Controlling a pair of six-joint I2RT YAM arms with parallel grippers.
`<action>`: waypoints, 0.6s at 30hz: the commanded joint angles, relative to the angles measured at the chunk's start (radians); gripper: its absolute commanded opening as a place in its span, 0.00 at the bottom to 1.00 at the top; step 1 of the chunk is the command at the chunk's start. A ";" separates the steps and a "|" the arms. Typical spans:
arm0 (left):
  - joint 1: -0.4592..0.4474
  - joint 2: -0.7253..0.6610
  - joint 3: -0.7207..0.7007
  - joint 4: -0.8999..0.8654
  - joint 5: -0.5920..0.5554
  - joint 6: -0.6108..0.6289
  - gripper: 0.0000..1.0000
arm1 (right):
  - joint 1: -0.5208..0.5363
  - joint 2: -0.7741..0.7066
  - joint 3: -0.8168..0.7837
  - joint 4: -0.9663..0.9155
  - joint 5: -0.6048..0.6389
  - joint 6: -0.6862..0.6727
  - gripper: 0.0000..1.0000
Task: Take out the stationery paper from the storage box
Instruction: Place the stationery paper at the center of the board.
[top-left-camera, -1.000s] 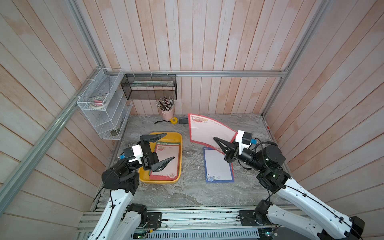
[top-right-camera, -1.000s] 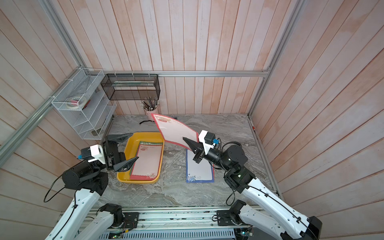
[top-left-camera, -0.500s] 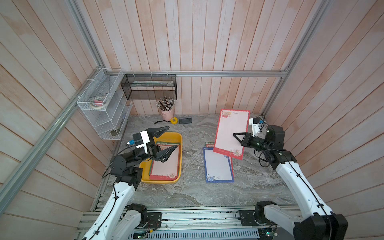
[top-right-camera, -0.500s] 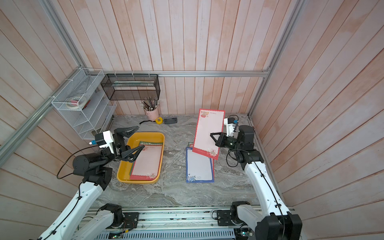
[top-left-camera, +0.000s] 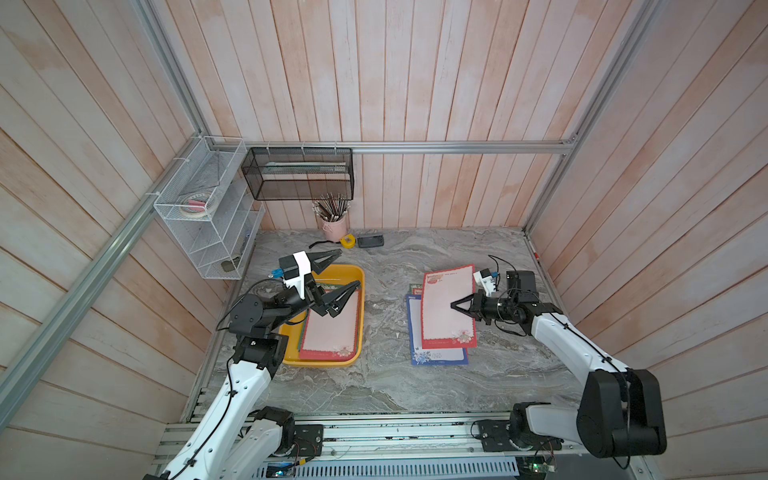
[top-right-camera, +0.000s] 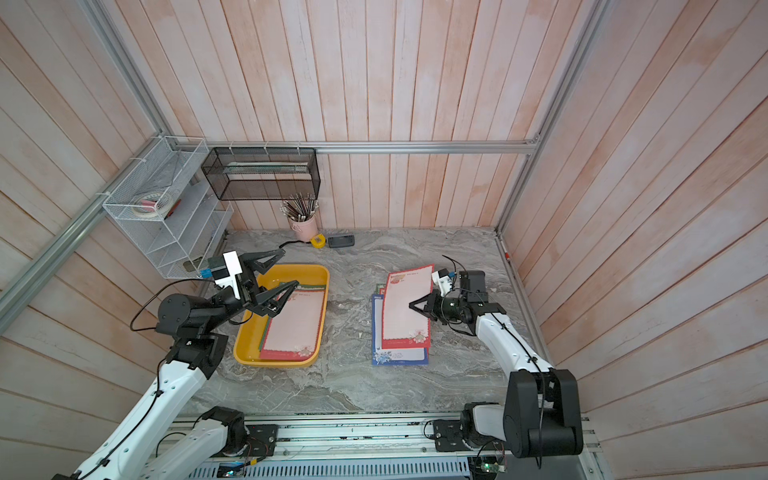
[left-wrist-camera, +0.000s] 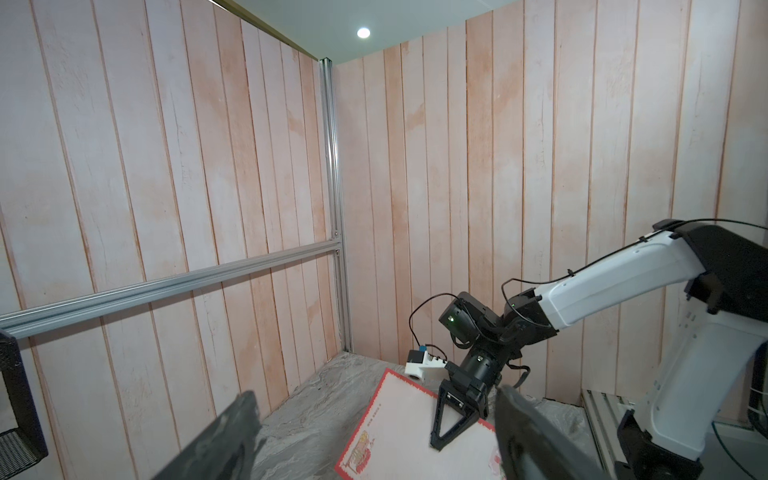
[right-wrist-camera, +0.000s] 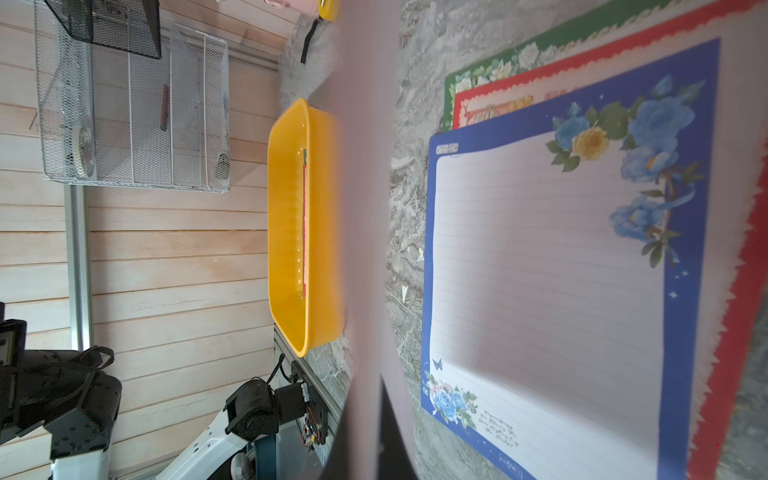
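Marble tabletop (top-left-camera: 374, 386). Right gripper (top-left-camera: 455, 305) pinches a red-bordered sheet (top-left-camera: 440, 328) over the blue-bordered sheet (top-left-camera: 436, 356) (outside the box). Stationery paper (top-left-camera: 332, 332) lies in the storage box (top-left-camera: 358, 274), with the left gripper (top-left-camera: 348, 268) spread above it. Pencil cup (top-left-camera: 335, 227) behind.

Robot lab cell: wood-panelled walls (top-left-camera: 374, 83), aluminium frame (top-left-camera: 415, 147).

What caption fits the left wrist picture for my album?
The right hand pinches a red-bordered sheet of stationery paper over the marble table.
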 joint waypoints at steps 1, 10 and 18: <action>-0.006 -0.003 0.036 -0.030 -0.018 0.030 0.89 | 0.003 0.020 -0.019 0.030 -0.051 0.008 0.00; -0.013 -0.007 0.039 -0.042 -0.022 0.041 0.89 | 0.035 0.075 -0.057 0.108 -0.050 0.042 0.00; -0.020 -0.012 0.042 -0.061 -0.027 0.057 0.89 | 0.043 0.145 -0.033 0.074 -0.048 -0.010 0.02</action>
